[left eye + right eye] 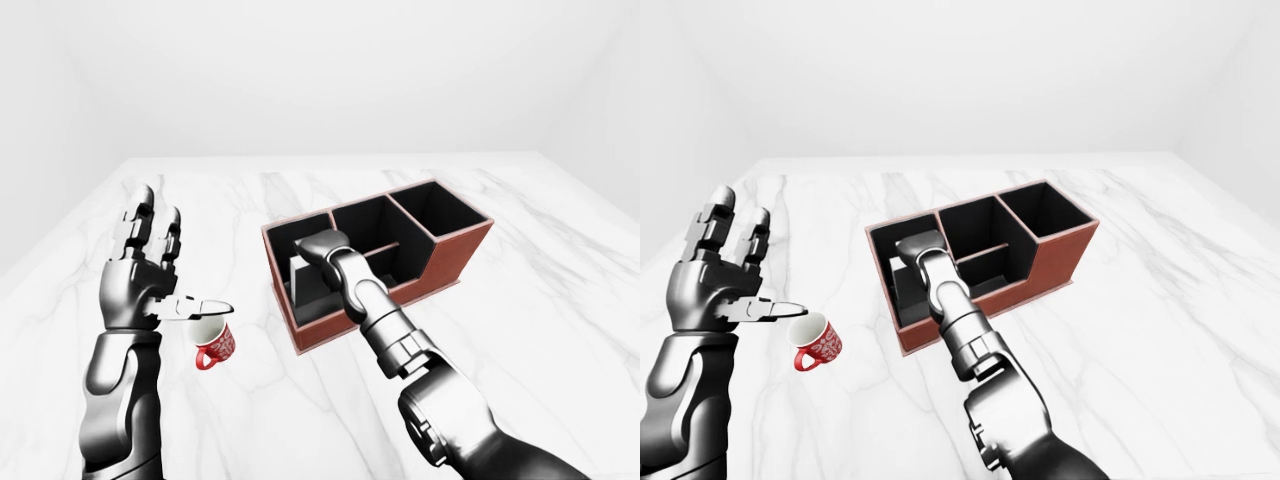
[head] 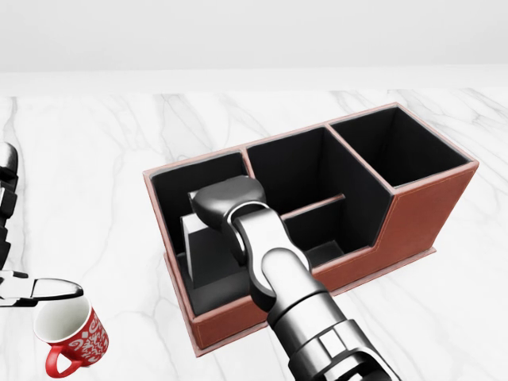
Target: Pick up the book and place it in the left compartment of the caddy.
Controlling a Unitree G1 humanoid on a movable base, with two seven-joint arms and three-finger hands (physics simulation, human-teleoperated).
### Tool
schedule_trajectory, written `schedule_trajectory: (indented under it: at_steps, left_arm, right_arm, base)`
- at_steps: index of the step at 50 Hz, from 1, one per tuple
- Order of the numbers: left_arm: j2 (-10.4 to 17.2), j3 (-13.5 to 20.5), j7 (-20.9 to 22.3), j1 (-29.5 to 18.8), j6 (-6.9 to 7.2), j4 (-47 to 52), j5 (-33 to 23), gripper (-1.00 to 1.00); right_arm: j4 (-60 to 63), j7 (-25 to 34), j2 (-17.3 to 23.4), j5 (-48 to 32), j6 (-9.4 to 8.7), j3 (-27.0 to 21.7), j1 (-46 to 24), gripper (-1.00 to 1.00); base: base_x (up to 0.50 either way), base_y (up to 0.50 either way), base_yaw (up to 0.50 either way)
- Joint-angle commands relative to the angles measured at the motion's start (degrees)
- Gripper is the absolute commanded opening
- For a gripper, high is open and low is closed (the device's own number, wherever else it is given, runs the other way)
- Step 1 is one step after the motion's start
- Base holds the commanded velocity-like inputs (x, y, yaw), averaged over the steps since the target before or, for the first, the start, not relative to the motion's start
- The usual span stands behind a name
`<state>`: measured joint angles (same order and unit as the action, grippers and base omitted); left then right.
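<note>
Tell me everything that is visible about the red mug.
The red mug stands upright on the white marble table, at the bottom left of the head view, apart from the caddy. It is glossy red with a white pattern outside, plain white inside, and looks empty. Its red handle points toward the view's bottom left. The left hand hovers open above it; one finger overlaps its rim, contact unclear.

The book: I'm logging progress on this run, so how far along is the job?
Nearly done. The book is only partway into the left compartment of the caddy. In hand: the right hand is down in that compartment over the book; its fingers are hidden, so release is unclear. Left: lowering the book to the compartment's floor, letting go and lifting clear. The left hand is open, idle above the mug.
</note>
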<state>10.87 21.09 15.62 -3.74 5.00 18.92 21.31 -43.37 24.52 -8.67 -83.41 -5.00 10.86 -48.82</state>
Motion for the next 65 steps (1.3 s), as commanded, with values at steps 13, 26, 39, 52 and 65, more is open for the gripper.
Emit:
schedule_trajectory:
  at_steps: [13, 26, 39, 52, 65]
  left_arm:
    - [-0.31, 0.54, 0.63, 1.11, 0.00, -0.28, 0.14, 1.00]
    - [-0.58, 0.95, 1.16, 1.97, 0.00, -0.45, 0.22, 1.00]
    - [-0.75, 1.18, 1.46, 2.40, 0.00, -0.87, 0.23, 1.00]
    - [-0.90, 1.24, 1.66, 2.74, 0.00, -1.04, 0.18, 1.00]
    - [-1.05, 1.25, 1.81, 2.99, 0.00, -1.13, 0.07, 1.00]
  right_arm:
    - [-15.21, -12.00, -0.23, 2.31, 0.00, -0.23, -5.09, -1.00]
    - [-23.92, -18.22, -0.25, 4.78, 0.00, -0.23, -7.70, -1.00]
    - [-27.81, -22.04, -0.67, 6.64, 0.00, -0.28, -8.23, -1.00]
    - [-29.56, -24.17, -1.27, 7.14, 0.00, 0.16, -6.91, -1.00]
    - [-30.93, -25.26, -1.82, 6.04, 0.00, 0.71, -5.00, -1.00]
  base:
    - [0.00, 0.00, 0.00]
    - [0.00, 0.00, 0.00]
    - [0.00, 0.00, 0.00]
    - [0.00, 0.00, 0.00]
    - [0.00, 0.00, 0.00]
